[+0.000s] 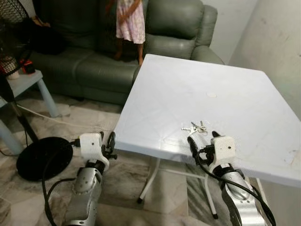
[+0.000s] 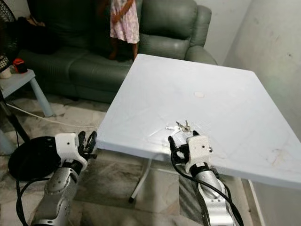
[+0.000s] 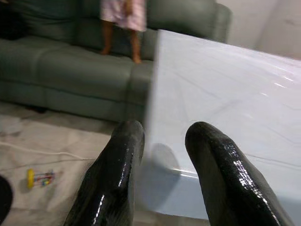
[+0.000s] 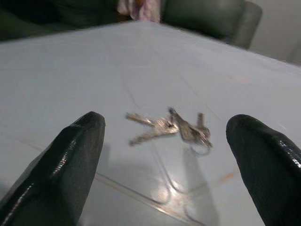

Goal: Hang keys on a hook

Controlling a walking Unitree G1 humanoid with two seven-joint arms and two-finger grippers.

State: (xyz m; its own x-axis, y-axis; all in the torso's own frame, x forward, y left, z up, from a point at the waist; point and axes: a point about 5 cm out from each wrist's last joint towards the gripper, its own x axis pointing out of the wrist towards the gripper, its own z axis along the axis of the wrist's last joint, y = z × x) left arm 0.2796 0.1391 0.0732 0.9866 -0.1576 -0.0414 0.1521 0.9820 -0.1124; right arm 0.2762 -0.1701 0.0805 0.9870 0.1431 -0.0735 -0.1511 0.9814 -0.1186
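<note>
Even daylight; wrist views blurry.

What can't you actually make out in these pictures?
- Keys: blurred in the right wrist view, tiny in the eye views; their number is unclear.
- Person by the sofa: cut off by the top edge.
- Left claw: beside the table edge, its fingertips hard to tell apart.

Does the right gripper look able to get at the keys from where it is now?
Probably yes. The right gripper sits open at the near edge of the white table, and the keys lie flat just ahead between its fingers, nothing between them.
</note>
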